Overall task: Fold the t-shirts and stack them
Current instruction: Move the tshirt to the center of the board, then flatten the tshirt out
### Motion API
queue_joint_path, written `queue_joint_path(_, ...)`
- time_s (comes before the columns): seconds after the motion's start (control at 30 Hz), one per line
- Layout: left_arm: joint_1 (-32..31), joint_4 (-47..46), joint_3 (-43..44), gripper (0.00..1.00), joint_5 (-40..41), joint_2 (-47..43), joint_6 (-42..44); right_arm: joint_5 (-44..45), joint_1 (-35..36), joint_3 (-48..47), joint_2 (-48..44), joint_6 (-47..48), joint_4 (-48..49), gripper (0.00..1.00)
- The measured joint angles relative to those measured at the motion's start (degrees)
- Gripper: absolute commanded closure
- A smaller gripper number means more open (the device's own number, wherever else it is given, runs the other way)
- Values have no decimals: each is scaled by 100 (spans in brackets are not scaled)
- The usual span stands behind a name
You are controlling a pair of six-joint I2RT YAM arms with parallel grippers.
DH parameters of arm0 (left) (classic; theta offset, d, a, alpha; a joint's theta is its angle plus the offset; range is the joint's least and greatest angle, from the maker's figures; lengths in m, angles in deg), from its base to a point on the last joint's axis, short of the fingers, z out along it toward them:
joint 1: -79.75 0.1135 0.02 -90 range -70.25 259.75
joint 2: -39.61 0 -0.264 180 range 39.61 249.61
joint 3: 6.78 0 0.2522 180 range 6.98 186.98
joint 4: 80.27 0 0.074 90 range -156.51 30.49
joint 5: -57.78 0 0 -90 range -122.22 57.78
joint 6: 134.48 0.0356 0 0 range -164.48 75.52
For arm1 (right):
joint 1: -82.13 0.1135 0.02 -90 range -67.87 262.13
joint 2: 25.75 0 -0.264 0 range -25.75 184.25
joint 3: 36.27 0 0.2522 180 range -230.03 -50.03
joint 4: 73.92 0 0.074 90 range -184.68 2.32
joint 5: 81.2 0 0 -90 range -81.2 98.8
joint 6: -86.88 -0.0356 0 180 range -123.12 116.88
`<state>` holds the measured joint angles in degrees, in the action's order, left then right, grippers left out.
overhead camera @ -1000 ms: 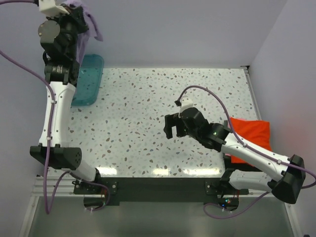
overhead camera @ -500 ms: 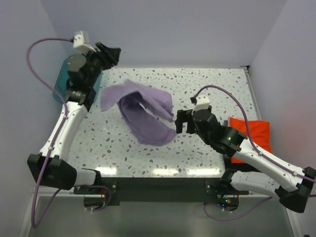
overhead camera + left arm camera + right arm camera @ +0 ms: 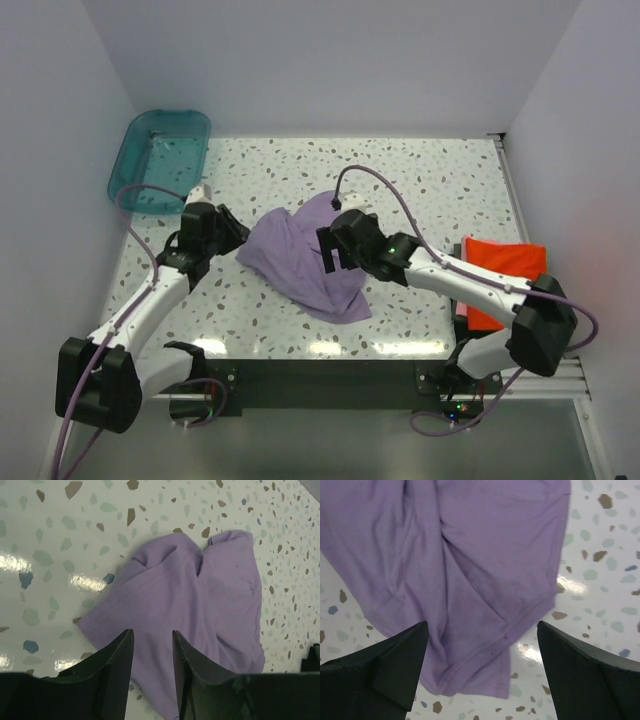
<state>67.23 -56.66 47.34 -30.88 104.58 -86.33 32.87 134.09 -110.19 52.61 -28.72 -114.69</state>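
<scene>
Lying crumpled, no longer airborne: lavender t-shirt

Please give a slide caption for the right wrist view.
Open right gripper hovering over the crumpled purple t-shirt on the speckled table.

- lavender t-shirt: plain pale purple, no print
- orange-red t-shirt: bright, solid colour
- tub: teal (see-through)
- counter: glossy white, speckled with grey, brown and blue-green flecks

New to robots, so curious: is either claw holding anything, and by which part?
Nothing held: left gripper and right gripper hang open over the purple t-shirt.
</scene>
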Motion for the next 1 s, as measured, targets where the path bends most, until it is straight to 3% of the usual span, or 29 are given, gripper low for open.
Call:
queue_joint_path(0.1,-42,44,-426,60,166,-278,-131,-404,66,-378,734,59,234,17)
queue_joint_path(0.23,-22,212,-645,60,275,-201,-210,-660,481,-872,1641,111,549,20)
queue_joint_path(0.43,175,4,-748,58,-33,345,-208,-702,1202,-881,1821,79,588,26)
queue_joint_path(0.67,304,-101,-1060,46,-221,466,-267,-529,1532,-1158,2225,90,581,29)
queue_joint_path(0.87,1554,136,-1012,37,-343,-245,-306,-195,1580,-2168,3040,372,741,36)
queue_joint_path(1.0,2337,577,-538,34,-216,-678,-293,-28,1580,-2924,3694,647,946,39)
